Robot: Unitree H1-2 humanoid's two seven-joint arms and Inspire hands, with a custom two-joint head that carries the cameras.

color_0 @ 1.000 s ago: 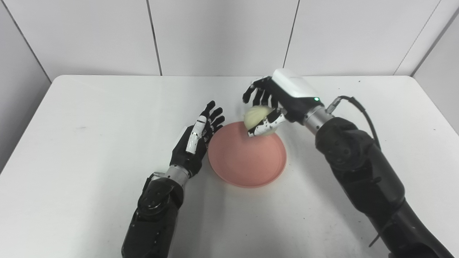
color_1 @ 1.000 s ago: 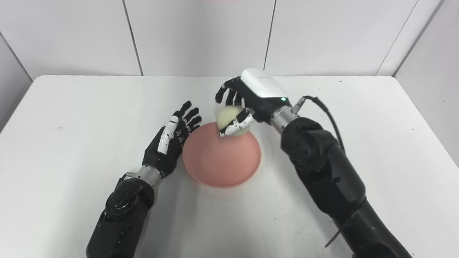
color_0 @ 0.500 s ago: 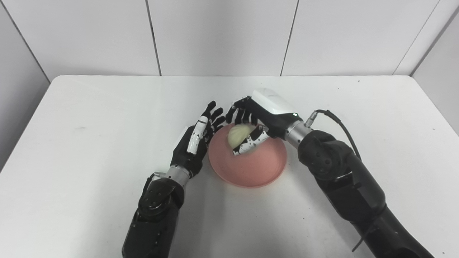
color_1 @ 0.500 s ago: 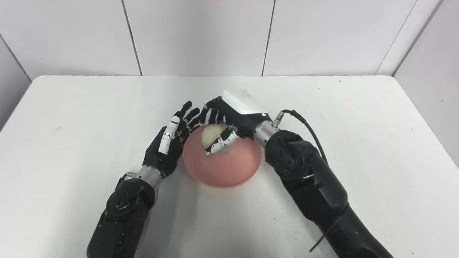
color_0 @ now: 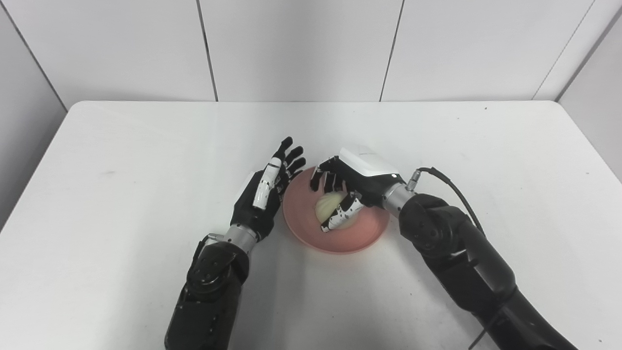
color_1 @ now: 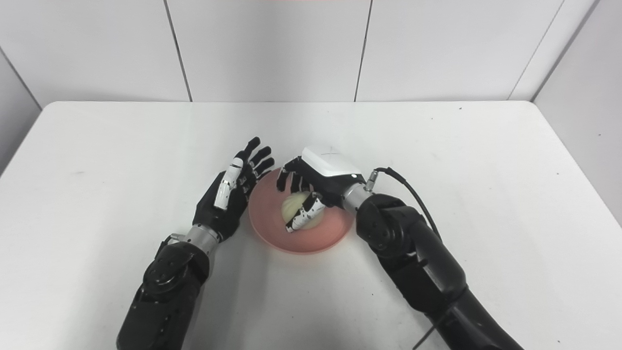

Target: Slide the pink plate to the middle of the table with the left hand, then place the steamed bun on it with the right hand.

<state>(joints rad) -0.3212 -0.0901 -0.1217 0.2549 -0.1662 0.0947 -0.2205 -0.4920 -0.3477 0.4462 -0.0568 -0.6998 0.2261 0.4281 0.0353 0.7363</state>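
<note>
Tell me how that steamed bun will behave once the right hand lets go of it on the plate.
The steamed bun looks rounded, so it may roll slightly. The pink plate appears dished, probably containing it. The right hand should release gently; it's likely soft.

a pale cream steamed bun [color_0: 332, 204] sits against a salmon-pink plate [color_0: 362, 236] on a plain white worktop [color_0: 121, 194]. the right hand [color_0: 352, 182] is black with a glossy white back, its thumb speckled black and white. the left hand [color_0: 265, 194] is black, one of its fingers [color_0: 265, 184] banded in white. both arms are dark, the wall panels off-white with thin dark seams.
</note>
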